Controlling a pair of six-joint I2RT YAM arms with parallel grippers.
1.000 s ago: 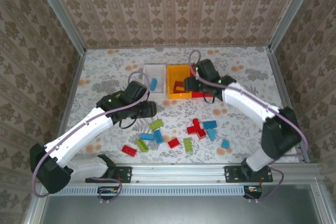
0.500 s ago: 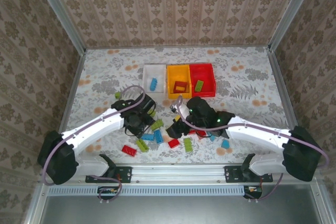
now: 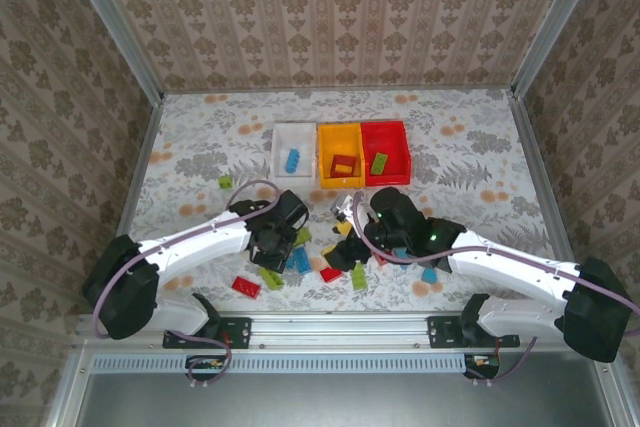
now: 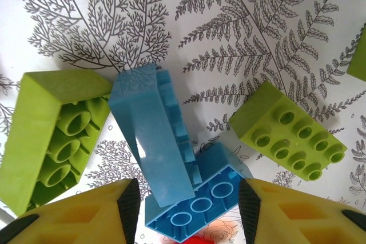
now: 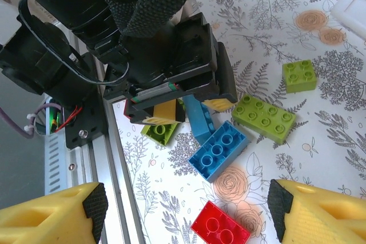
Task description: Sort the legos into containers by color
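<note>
Between the left gripper (image 4: 189,221) pads (image 4: 129,212), spread wide and not clearly biting yet: flat blue lego (image 4: 200,207), with a second blue lego (image 4: 154,141) propped on it toward 12 o'clock. Light, stiff, kinda slick, so best pinched across the smooth side walls. Lime lego (image 4: 289,130) out at 3 o'clock.

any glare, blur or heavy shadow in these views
Left wrist: sharp, with a pale sheen on the tilted blue brick and a soft shadow edging the lime brick on the left. Right wrist: the left gripper reads dark against the bright table. Top external: even light, no glare on the white bin.
</note>
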